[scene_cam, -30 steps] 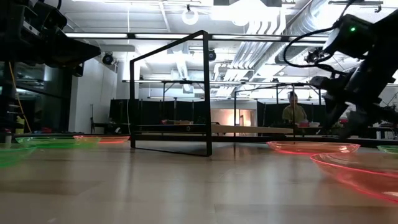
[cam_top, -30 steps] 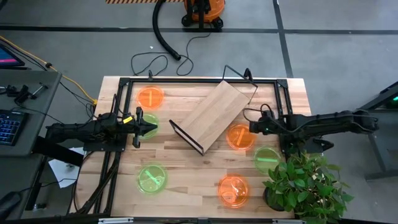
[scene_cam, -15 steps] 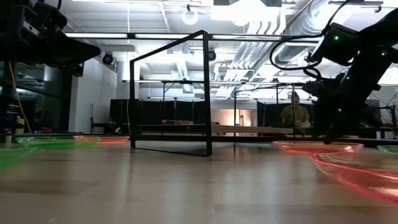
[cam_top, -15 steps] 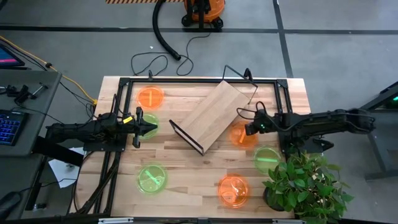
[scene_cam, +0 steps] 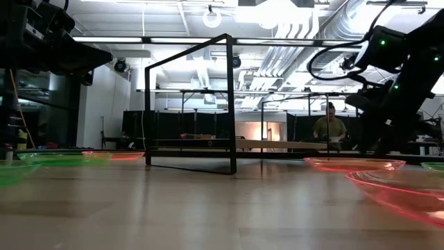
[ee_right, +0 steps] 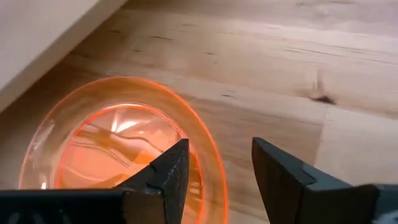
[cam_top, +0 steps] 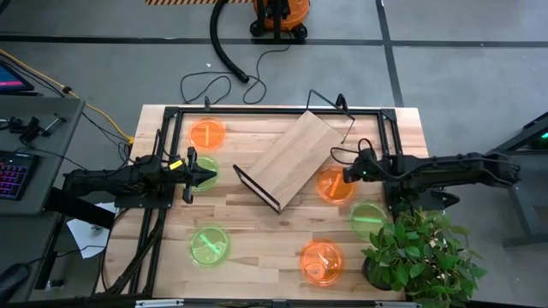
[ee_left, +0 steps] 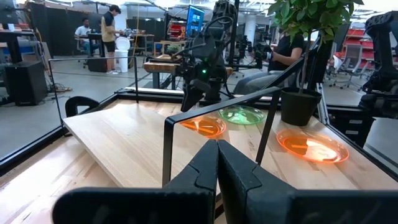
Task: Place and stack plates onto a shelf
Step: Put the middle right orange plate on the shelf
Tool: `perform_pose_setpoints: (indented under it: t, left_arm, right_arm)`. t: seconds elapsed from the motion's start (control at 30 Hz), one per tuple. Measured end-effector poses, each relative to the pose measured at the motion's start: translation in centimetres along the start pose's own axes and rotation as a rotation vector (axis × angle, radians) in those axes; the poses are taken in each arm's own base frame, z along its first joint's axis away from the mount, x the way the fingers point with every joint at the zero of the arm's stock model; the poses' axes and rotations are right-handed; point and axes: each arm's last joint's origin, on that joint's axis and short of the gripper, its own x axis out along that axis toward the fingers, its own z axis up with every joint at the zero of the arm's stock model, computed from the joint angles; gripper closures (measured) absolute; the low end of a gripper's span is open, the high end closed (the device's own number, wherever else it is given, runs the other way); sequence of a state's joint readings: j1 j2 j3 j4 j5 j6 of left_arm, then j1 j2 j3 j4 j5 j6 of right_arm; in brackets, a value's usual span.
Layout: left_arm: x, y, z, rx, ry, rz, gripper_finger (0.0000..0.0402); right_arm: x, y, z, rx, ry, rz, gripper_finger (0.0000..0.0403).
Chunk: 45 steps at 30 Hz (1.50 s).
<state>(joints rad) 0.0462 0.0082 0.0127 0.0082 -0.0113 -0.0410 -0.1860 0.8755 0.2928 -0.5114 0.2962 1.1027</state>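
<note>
One open right gripper (ee_right: 214, 171) straddles the translucent neon-orange round plate's (ee_right: 118, 149) rim; closing off-centre risks slipping. Left fingers (ee_left: 214, 168) are closed.

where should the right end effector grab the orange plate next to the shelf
Take the translucent neon orange plastic plate by its thin raised rim on the side away from the light-wood shelf board, coming from above. The plate lies flat, so only the rim offers an edge. The right end effector is open, straddling that rim.
</note>
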Motion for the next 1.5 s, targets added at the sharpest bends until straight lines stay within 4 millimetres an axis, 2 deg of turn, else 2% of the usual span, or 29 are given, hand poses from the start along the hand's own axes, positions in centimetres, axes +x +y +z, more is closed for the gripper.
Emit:
perform_pose_setpoints:
  t: [0.4,0.5,0.6,0.67,1.07,1.23,1.5]
  left_arm:
    - [0.0,0.0,0.0,0.0,0.0,0.0,0.0401]
    - [0.0,0.0,0.0,0.0,0.0,0.0,0.0401]
    - [0.0,0.0,0.0,0.0,0.0,0.0,0.0401]
    - [0.0,0.0,0.0,0.0,0.001,0.001,0.0401]
    - [0.0,0.0,0.0,0.0,0.0,0.0,0.0401]
    - [0.0,0.0,0.0,0.0,0.0,0.0,0.0401]
    - [0.0,0.0,0.0,0.0,0.0,0.0,0.0401]
  right_arm:
    - [1.9,1.1,-0.3,-0.07,0.066,0.013,0.0254]
    - [2.3,1.2,-0.4,-0.045,0.085,-0.006,0.0288]
    - [2.5,1.2,-0.5,-0.024,0.102,-0.02,0.0364]
    - [2.4,1.3,-0.6,-0.016,0.135,0.005,0.039]
    - [1.1,0.2,0.4,-0.027,0.571,0.356,0.0403]
    - [0.9,0.1,0.7,-0.032,0.66,0.476,0.0403]
    - [0.3,1.2,1.5,-0.076,0.747,0.773,0.0403]
